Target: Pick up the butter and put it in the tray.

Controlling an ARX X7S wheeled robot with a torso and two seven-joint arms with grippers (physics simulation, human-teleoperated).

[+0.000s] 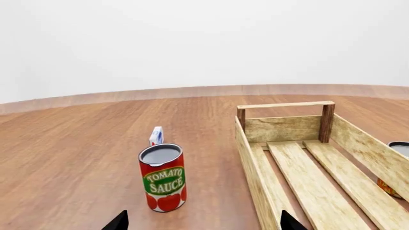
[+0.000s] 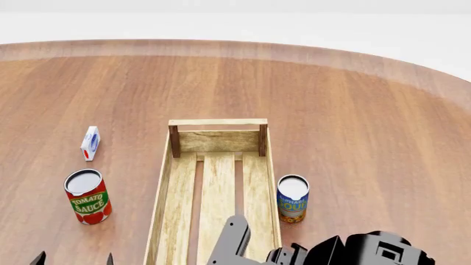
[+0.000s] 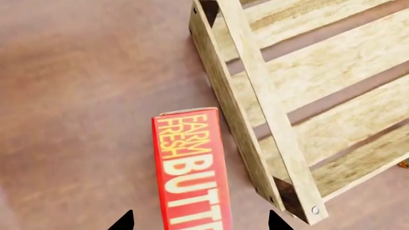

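The butter point(image 3: 189, 168), a red carton with yellow and white lettering, lies flat on the wooden table in the right wrist view, just outside the near end of the tray point(image 3: 266, 115). My right gripper point(image 3: 199, 223) is open and hangs over the carton, one dark fingertip on each side with a gap at both. In the head view the butter is out of frame, below the bottom edge. The slatted tray point(image 2: 218, 122) runs away from me down the middle. My left gripper point(image 1: 204, 223) is open with nothing in it, near the tomato sauce can.
A tomato sauce can point(image 2: 88, 197) stands left of the tray, with a small white and blue carton point(image 2: 90, 143) beyond it. An alphabet soup can point(image 2: 293, 199) stands close against the tray's right wall. The round table's edge curves behind.
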